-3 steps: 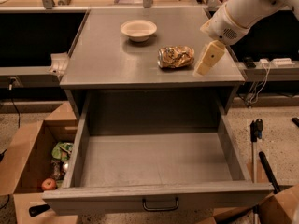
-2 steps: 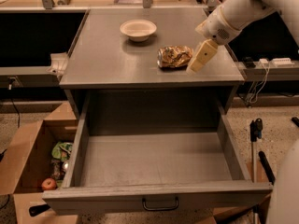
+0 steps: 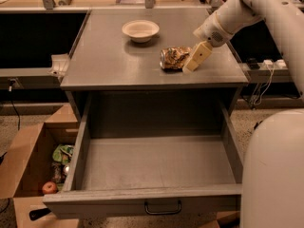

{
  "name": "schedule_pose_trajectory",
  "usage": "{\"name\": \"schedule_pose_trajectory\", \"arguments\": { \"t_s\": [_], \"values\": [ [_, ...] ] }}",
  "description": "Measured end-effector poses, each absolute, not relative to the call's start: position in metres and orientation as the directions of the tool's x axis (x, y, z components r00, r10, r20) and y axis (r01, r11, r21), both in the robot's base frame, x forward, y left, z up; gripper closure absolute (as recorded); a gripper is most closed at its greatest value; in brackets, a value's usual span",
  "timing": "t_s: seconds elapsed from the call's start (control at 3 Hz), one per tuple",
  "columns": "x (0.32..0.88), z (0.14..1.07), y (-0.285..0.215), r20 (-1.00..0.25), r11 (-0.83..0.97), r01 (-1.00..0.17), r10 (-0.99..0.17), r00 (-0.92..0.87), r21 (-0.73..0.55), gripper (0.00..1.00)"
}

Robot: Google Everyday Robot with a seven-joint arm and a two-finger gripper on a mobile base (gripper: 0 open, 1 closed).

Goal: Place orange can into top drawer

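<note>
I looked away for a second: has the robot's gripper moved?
Yes. The gripper has moved left over the cabinet top, right up to the can, which lies where it was, right of the bowl.

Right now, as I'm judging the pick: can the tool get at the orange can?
Probably yes. The tool is right beside the orange can on the cabinet top; nothing lies between them, and the bowl sits apart.

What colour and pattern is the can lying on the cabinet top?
The can is mottled orange-gold and brown with a silver end, in the camera view; the end effector is beside it.
</note>
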State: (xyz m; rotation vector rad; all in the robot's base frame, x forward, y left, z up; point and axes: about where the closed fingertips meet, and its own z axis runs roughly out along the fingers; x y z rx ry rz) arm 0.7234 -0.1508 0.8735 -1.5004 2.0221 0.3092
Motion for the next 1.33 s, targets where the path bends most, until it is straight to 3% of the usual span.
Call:
{"name": "schedule_pose_trajectory", "arguments": {
  "t_s": [0.33, 0.67, 1.33],
  "values": [
    [0.738, 0.855, -0.141, -0.579, 0.326, -0.936, -0.792, -0.193, -0.133, 0.16],
    [0.744, 0.841, -0.133, -0.571, 0.311, -0.944, -0.798, -0.194, -0.114, 0.39],
    [0.699, 0.896, -0.116, -0.601, 0.222, -0.943, -0.798, -0.03, -0.247, 0.86]
  ]
}}
